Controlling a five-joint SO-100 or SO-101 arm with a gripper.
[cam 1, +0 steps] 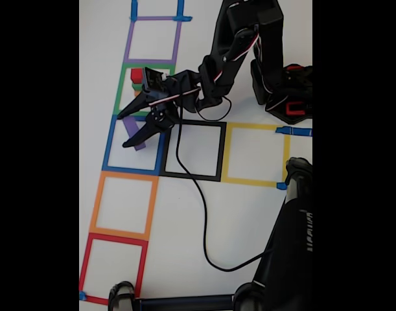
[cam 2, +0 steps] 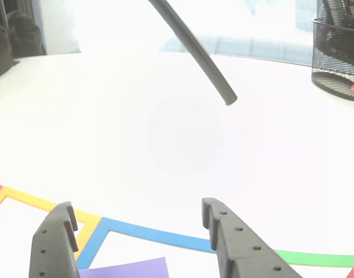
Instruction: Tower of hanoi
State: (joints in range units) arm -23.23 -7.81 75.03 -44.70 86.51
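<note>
1. In the fixed view the black gripper (cam 1: 134,129) hangs over the blue tape square (cam 1: 110,146), fingers spread wide apart with nothing pinched between them.
2. The purple block (cam 1: 134,134) sits inside that blue square, right under and between the fingertips. Can't tell if either finger touches it.
3. The other view looks out past the two grey fingers (cam 2: 52,246), and the purple block (cam 2: 127,269) peeks in at the bottom edge, lying in the gap between them.
4. A red block (cam 1: 137,76) sits on top of something green in the green tape square (cam 1: 120,87), just behind the gripper body.
5. A black cable (cam 1: 198,194) trails across the white table (cam 1: 249,214).
</note>
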